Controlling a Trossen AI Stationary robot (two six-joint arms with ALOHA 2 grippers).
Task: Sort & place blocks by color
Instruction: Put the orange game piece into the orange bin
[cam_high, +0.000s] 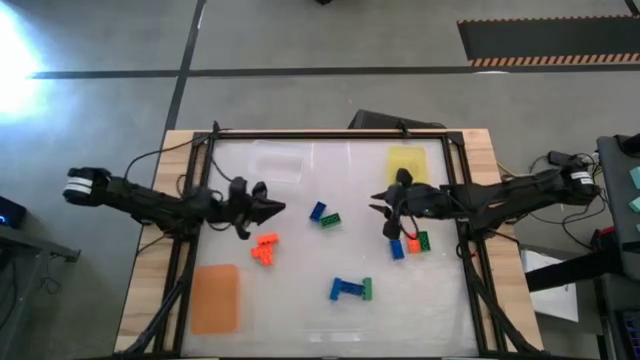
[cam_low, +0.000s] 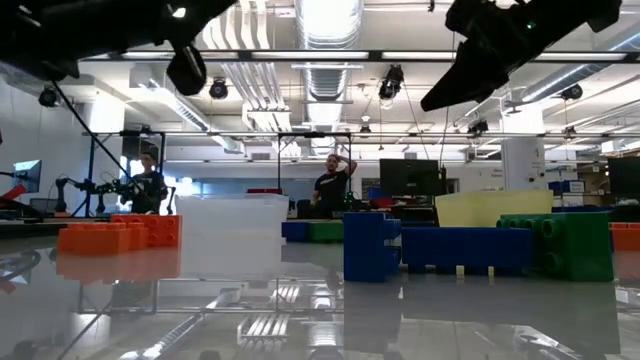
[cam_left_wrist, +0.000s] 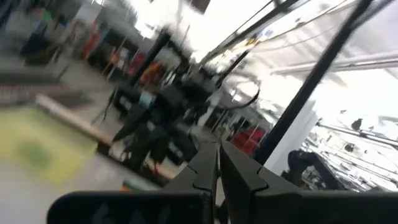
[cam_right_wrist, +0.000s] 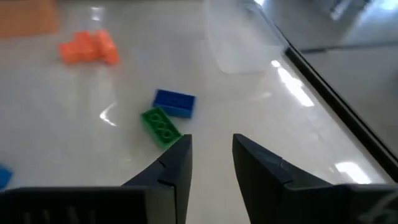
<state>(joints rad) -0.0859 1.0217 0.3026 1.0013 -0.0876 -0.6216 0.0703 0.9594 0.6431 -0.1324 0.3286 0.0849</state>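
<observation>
Left gripper (cam_high: 278, 208) pinched together above the orange blocks (cam_high: 265, 249) – nothing held. Right gripper (cam_right_wrist: 211, 155) parted, empty, near the green block (cam_right_wrist: 160, 126) and blue block (cam_right_wrist: 175, 102) mid-table

High view: we look straight down from well above the table (cam_high: 300, 330), taking in the whole surface, both arms and the floor around.
Low view: we sit at table-top height, facing level across into the room; the nearest blocks (cam_low: 370, 245) loom close.
Left wrist view: we face outward past the left gripper (cam_left_wrist: 217, 165), tilted, toward the other arm and the room.
Right wrist view: we look down past the right gripper (cam_right_wrist: 211, 155), close above the surface.
Shared: the orange blocks (cam_high: 265, 249) show in the high, low and right wrist views; the blue and green pair (cam_right_wrist: 166, 115) shows in the high and right wrist views.
</observation>
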